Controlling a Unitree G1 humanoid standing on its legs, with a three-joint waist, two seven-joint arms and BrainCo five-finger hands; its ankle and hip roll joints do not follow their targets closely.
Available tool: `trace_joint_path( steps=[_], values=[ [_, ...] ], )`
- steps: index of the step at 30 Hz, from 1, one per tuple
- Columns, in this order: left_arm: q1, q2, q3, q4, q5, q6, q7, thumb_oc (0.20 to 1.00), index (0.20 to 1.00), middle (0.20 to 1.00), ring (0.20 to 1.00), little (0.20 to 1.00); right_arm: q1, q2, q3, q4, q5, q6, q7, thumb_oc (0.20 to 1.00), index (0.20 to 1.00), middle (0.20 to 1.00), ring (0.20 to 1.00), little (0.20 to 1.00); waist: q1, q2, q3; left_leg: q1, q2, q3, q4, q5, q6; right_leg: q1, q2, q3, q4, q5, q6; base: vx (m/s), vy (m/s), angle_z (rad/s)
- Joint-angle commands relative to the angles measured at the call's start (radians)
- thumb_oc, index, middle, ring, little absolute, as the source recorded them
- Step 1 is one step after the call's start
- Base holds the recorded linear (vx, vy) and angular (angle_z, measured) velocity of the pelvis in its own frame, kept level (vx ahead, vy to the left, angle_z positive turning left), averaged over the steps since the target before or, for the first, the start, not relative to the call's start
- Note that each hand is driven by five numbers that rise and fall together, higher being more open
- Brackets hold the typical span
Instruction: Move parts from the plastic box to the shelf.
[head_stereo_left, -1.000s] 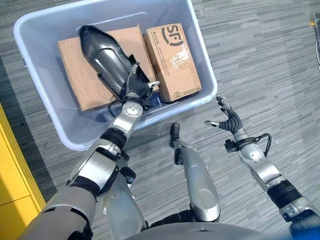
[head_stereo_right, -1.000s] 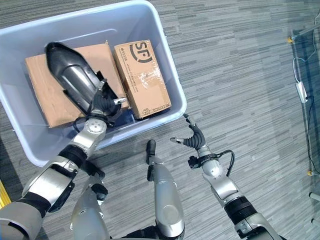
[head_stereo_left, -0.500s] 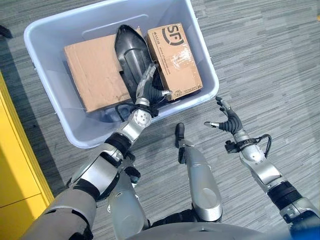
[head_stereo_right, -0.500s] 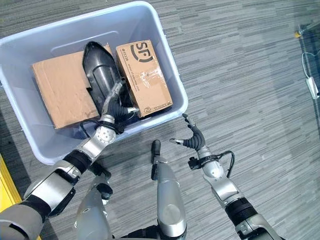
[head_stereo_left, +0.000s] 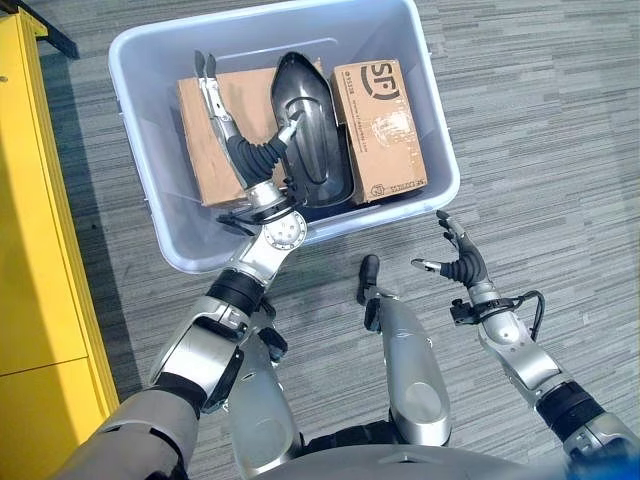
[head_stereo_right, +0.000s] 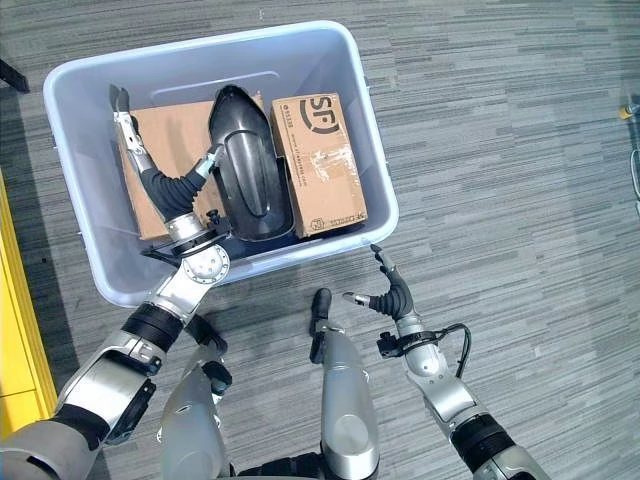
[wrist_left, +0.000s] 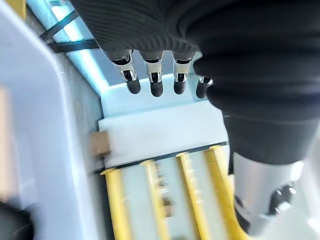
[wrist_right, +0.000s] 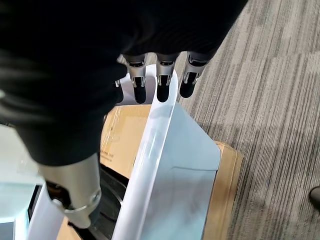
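A grey striped carpet floor (head_stereo_left: 560, 120) carries a pale blue translucent plastic box (head_stereo_left: 140, 170), rectangular with rounded corners. A yellow shelf unit (head_stereo_left: 40, 260) stands at the robot's left. Inside the box lie a flat brown cardboard sheet (head_stereo_left: 205, 150), a glossy black curved plastic part (head_stereo_left: 310, 125) leaning between the sheet and the carton, and a taped brown cardboard carton (head_stereo_left: 385, 130). The left hand (head_stereo_left: 240, 140) is held above the box over the sheet, fingers (head_stereo_left: 208, 80) straight and spread, thumb above the black part. The right hand (head_stereo_right: 392, 295) hovers above the carpet just outside the box's near wall, fingers loosely parted, holding nothing.
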Motion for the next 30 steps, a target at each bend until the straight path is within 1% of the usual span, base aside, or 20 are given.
trace_joint_path(
  steps=[1, 2, 3, 4, 5, 6, 7, 9, 11, 12, 13, 15, 17, 19, 21, 23, 26, 27, 28, 30],
  values=[
    [-0.012, 0.011, 0.024, 0.011, -0.174, 0.052, -0.087, 1.0, 1.0, 1.0, 1.0, 1.0, -0.012, 0.026, -0.021, -0.06, 0.009, 0.013, -0.01, 1.0, 1.0, 1.0, 1.0, 1.0, -0.004, -0.057, -0.011, 0.001, 0.083, -0.059, 0.13, -0.14, -0.133, 0.066, 0.058, -0.054, -0.155, 0.034, 0.044, 0.0, -0.042, 0.03],
    [-0.009, 0.004, 0.026, 0.017, -0.191, 0.075, -0.086, 1.0, 1.0, 1.0, 1.0, 1.0, -0.012, 0.026, -0.02, -0.063, 0.011, 0.019, -0.01, 1.0, 1.0, 1.0, 1.0, 1.0, -0.004, -0.058, -0.011, 0.0, 0.085, -0.058, 0.131, -0.138, -0.133, 0.067, 0.059, -0.055, -0.156, 0.034, 0.044, -0.01, -0.032, 0.03],
    [-0.002, -0.004, 0.028, 0.043, -0.277, 0.161, -0.165, 1.0, 1.0, 1.0, 1.0, 1.0, -0.026, 0.029, -0.018, -0.065, 0.015, 0.038, -0.009, 1.0, 1.0, 1.0, 1.0, 1.0, -0.004, -0.059, -0.011, -0.001, 0.089, -0.06, 0.135, -0.131, -0.137, 0.068, 0.063, -0.054, -0.159, 0.034, 0.044, 0.0, -0.023, 0.03],
    [-0.003, -0.004, 0.028, 0.045, -0.288, 0.168, -0.174, 1.0, 1.0, 1.0, 1.0, 1.0, -0.027, 0.029, -0.017, -0.065, 0.015, 0.04, -0.009, 1.0, 1.0, 1.0, 1.0, 1.0, -0.004, -0.059, -0.011, -0.001, 0.09, -0.06, 0.135, -0.13, -0.138, 0.068, 0.063, -0.054, -0.159, 0.034, 0.044, 0.0, 0.0, 0.0],
    [-0.006, -0.011, 0.021, 0.079, -0.334, 0.2, -0.214, 1.0, 1.0, 1.0, 1.0, 1.0, -0.036, 0.028, -0.016, -0.067, 0.022, 0.052, -0.004, 1.0, 1.0, 1.0, 1.0, 1.0, -0.007, -0.061, -0.011, -0.002, 0.093, -0.058, 0.136, -0.127, -0.139, 0.068, 0.064, -0.055, -0.161, 0.036, 0.043, 0.0, 0.0, 0.0],
    [-0.008, -0.013, 0.018, 0.094, -0.335, 0.229, -0.234, 1.0, 1.0, 1.0, 1.0, 1.0, -0.04, 0.027, -0.016, -0.067, 0.028, 0.061, 0.002, 1.0, 1.0, 1.0, 1.0, 1.0, -0.01, -0.062, -0.011, -0.003, 0.095, -0.056, 0.137, -0.128, -0.139, 0.067, 0.064, -0.055, -0.161, 0.037, 0.043, -0.01, 0.031, 0.0],
    [-0.042, -0.017, 0.011, 0.167, -0.404, 0.264, -0.241, 1.0, 1.0, 1.0, 1.0, 1.0, -0.06, 0.017, -0.022, -0.067, 0.039, 0.094, 0.038, 1.0, 1.0, 1.0, 1.0, 1.0, -0.027, -0.064, -0.011, -0.004, 0.099, -0.045, 0.134, -0.128, -0.14, 0.058, 0.06, -0.048, -0.161, 0.043, 0.042, -0.01, 0.038, 0.0],
    [-0.059, -0.016, 0.019, 0.194, -0.455, 0.27, -0.256, 1.0, 1.0, 1.0, 1.0, 1.0, -0.069, 0.014, -0.015, -0.072, 0.036, 0.107, 0.036, 1.0, 1.0, 1.0, 1.0, 1.0, -0.035, -0.066, -0.011, -0.004, 0.102, -0.041, 0.138, -0.125, -0.141, 0.054, 0.062, -0.043, -0.16, 0.043, 0.041, 0.0, 0.025, -0.01],
    [-0.075, -0.018, 0.022, 0.218, -0.471, 0.267, -0.26, 1.0, 1.0, 1.0, 1.0, 1.0, -0.076, 0.013, -0.008, -0.074, 0.027, 0.113, 0.026, 1.0, 1.0, 1.0, 1.0, 1.0, -0.041, -0.068, -0.011, -0.006, 0.105, -0.038, 0.143, -0.121, -0.144, 0.052, 0.063, -0.04, -0.161, 0.043, 0.04, 0.0, 0.008, -0.02],
    [-0.092, -0.029, 0.03, 0.232, -0.541, 0.263, -0.248, 1.0, 1.0, 1.0, 1.0, 1.0, -0.084, 0.012, -0.002, -0.07, 0.02, 0.116, 0.022, 1.0, 1.0, 1.0, 1.0, 1.0, -0.047, -0.069, -0.011, -0.008, 0.11, -0.035, 0.147, -0.116, -0.147, 0.049, 0.063, -0.039, -0.164, 0.047, 0.039, 0.0, 0.015, -0.05],
    [-0.099, -0.032, 0.04, 0.246, -0.545, 0.267, -0.222, 1.0, 1.0, 1.0, 1.0, 1.0, -0.092, 0.013, 0.0, -0.066, 0.018, 0.122, 0.022, 1.0, 1.0, 1.0, 1.0, 1.0, -0.051, -0.07, -0.011, -0.011, 0.111, -0.036, 0.152, -0.115, -0.149, 0.046, 0.066, -0.035, -0.162, 0.046, 0.038, 0.0, 0.004, -0.06],
    [-0.127, -0.024, 0.052, 0.273, -0.512, 0.274, -0.216, 1.0, 1.0, 1.0, 1.0, 1.0, -0.109, 0.012, 0.006, -0.056, 0.031, 0.127, 0.018, 1.0, 1.0, 1.0, 1.0, 1.0, -0.056, -0.077, -0.011, -0.017, 0.117, -0.033, 0.159, -0.116, -0.152, 0.04, 0.066, -0.033, -0.162, 0.046, 0.037, 0.0, -0.022, -0.04],
    [-0.152, -0.016, 0.059, 0.288, -0.497, 0.279, -0.138, 1.0, 1.0, 1.0, 1.0, 1.0, -0.113, 0.007, 0.005, -0.049, 0.035, 0.126, 0.024, 1.0, 1.0, 1.0, 1.0, 1.0, -0.061, -0.08, -0.011, -0.018, 0.12, -0.03, 0.161, -0.115, -0.154, 0.038, 0.066, -0.033, -0.162, 0.048, 0.036, 0.0, -0.016, -0.05],
    [-0.165, -0.007, 0.071, 0.3, -0.494, 0.278, -0.099, 1.0, 1.0, 1.0, 1.0, 1.0, -0.118, 0.008, 0.009, -0.044, 0.039, 0.131, 0.02, 1.0, 1.0, 1.0, 1.0, 1.0, -0.063, -0.081, -0.011, -0.016, 0.12, -0.029, 0.162, -0.115, -0.156, 0.038, 0.068, -0.03, -0.162, 0.047, 0.036, 0.01, -0.007, -0.07],
    [-0.184, 0.01, 0.085, 0.321, -0.468, 0.28, -0.102, 1.0, 1.0, 1.0, 1.0, 1.0, -0.128, 0.01, 0.021, -0.037, 0.043, 0.135, 0.01, 1.0, 1.0, 1.0, 1.0, 1.0, -0.065, -0.083, -0.011, -0.02, 0.122, -0.027, 0.166, -0.115, -0.158, 0.033, 0.067, -0.028, -0.158, 0.044, 0.035, 0.01, -0.016, -0.05],
    [-0.216, 0.03, 0.082, 0.333, -0.409, 0.3, -0.097, 1.0, 1.0, 1.0, 1.0, 1.0, -0.132, 0.01, 0.028, -0.031, 0.051, 0.13, 0.008, 1.0, 1.0, 1.0, 1.0, 1.0, -0.069, -0.085, -0.011, -0.024, 0.125, -0.024, 0.171, -0.118, -0.157, 0.027, 0.065, -0.028, -0.156, 0.044, 0.034, 0.0, 0.0, 0.0],
    [-0.239, 0.046, 0.071, 0.337, -0.368, 0.338, -0.102, 1.0, 1.0, 1.0, 1.0, 1.0, -0.132, 0.006, 0.032, -0.033, 0.045, 0.133, 0.009, 1.0, 1.0, 1.0, 1.0, 1.0, -0.073, -0.084, -0.011, -0.029, 0.125, -0.022, 0.176, -0.119, -0.156, 0.018, 0.062, -0.026, -0.152, 0.044, 0.033, 0.0, 0.002, -0.01],
    [-0.247, 0.049, 0.066, 0.34, -0.369, 0.354, -0.103, 1.0, 1.0, 1.0, 1.0, 1.0, -0.131, 0.003, 0.033, -0.031, 0.041, 0.128, 0.011, 1.0, 1.0, 1.0, 1.0, 1.0, -0.076, -0.082, -0.011, -0.029, 0.125, -0.02, 0.176, -0.12, -0.156, 0.017, 0.061, -0.026, -0.152, 0.045, 0.033, 0.0, 0.004, -0.04],
    [-0.251, 0.051, 0.065, 0.344, -0.377, 0.358, -0.104, 1.0, 1.0, 1.0, 1.0, 1.0, -0.131, 0.001, 0.033, -0.03, 0.044, 0.125, 0.012, 1.0, 1.0, 1.0, 1.0, 1.0, -0.077, -0.082, -0.011, -0.03, 0.124, -0.019, 0.177, -0.123, -0.156, 0.015, 0.06, -0.025, -0.151, 0.044, 0.034, 0.01, 0.003, -0.04],
    [-0.254, 0.05, 0.07, 0.361, -0.459, 0.364, -0.127, 1.0, 1.0, 1.0, 1.0, 1.0, -0.134, -0.001, 0.036, -0.027, 0.042, 0.125, 0.012, 1.0, 1.0, 1.0, 1.0, 1.0, -0.079, -0.082, -0.011, -0.035, 0.124, -0.019, 0.182, -0.124, -0.157, 0.01, 0.06, -0.024, -0.148, 0.043, 0.034, 0.0, 0.0, 0.0]
  ],
)
